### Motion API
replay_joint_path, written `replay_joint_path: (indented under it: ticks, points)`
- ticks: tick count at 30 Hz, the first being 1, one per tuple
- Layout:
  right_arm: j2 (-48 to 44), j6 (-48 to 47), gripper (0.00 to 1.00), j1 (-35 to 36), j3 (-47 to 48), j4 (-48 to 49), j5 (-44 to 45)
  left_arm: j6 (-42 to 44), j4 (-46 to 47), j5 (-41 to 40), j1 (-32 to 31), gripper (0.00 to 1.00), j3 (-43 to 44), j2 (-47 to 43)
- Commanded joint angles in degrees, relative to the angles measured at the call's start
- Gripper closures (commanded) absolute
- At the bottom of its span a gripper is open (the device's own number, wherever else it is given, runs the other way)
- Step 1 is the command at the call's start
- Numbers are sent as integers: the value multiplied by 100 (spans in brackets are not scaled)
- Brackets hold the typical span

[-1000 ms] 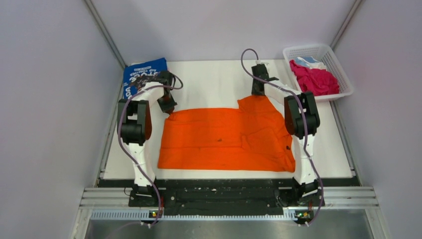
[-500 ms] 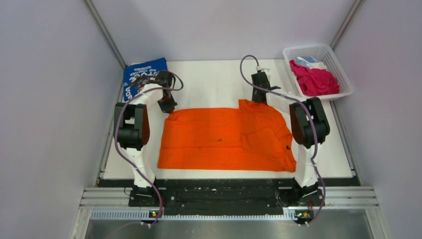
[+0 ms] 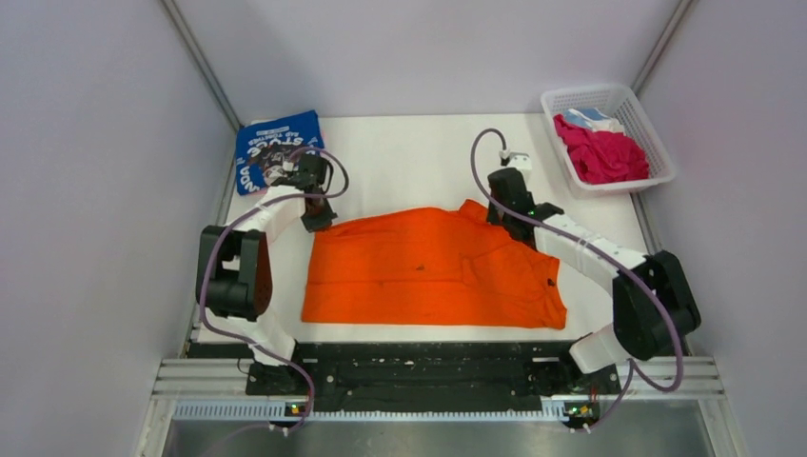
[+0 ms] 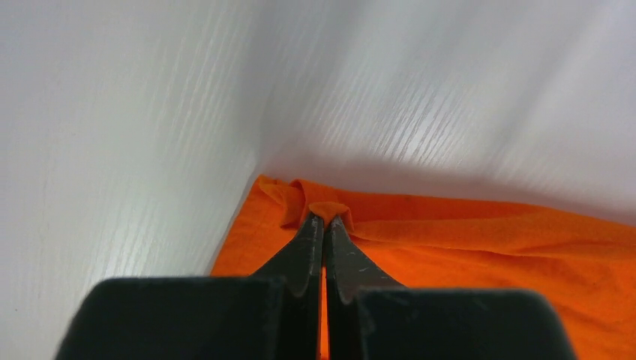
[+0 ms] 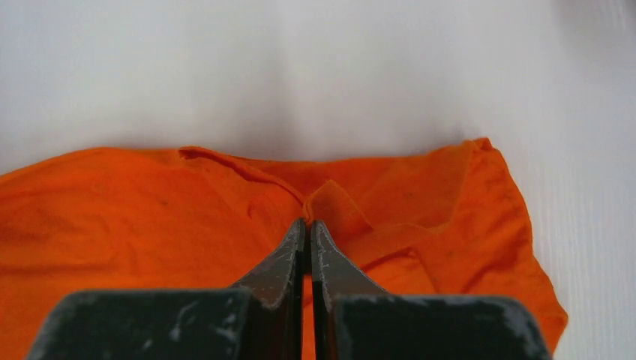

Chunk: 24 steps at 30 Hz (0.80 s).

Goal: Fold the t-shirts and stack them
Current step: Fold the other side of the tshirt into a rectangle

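The orange t-shirt (image 3: pixel 433 271) lies spread across the middle of the white table. My left gripper (image 3: pixel 319 224) is shut on its far left corner; in the left wrist view a small orange tuft (image 4: pixel 328 209) bulges at the closed tips (image 4: pixel 324 220). My right gripper (image 3: pixel 497 215) is shut on the shirt's far edge right of centre; the right wrist view shows a pinched fold (image 5: pixel 334 202) at its tips (image 5: pixel 307 223). A folded blue t-shirt (image 3: pixel 271 145) with white lettering lies at the far left corner. Pink and light-blue t-shirts (image 3: pixel 600 152) are bundled in the basket.
A white lattice basket (image 3: pixel 619 100) stands at the far right corner of the table (image 3: pixel 409 157). Grey walls close in on both sides. The black rail with the arm bases (image 3: pixel 428 373) runs along the near edge.
The right gripper closed on the shirt's far edge and pulled it toward the near side; its arm swung out to the right. The left arm drew its corner slightly nearer. The far edge now bunches.
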Motion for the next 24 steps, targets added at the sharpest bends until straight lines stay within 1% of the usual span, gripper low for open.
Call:
replay_joint_path:
  ticks: [1,7,10,15,17,20,24]
  points:
    - [-1018,367,100,211,-397,-502,286,1,475,-129,-23,100,-440,-672]
    - [-1911,559,100,258,-1098,-975,-81,22,701,-252,-24,100,-922,-1160]
    - [-2222,526,100,260,-1262,-1071,-126,149,864,-209,-28,100,-950,-1288]
    - [-2329,440,100,264,-1083,-1096,193,271,794,-638,-23,100,-323,-1163]
    - [-2362,408,100,256,-993,-1101,177,268,814,-672,-23,100,-228,-1159]
    - [-2496,391,100,251,-1012,-1169,117,241,860,-581,-23,100,-358,-1238]
    - [-2808,384,100,262,-1118,-1399,64,157,994,-633,-24,100,-889,-1516]
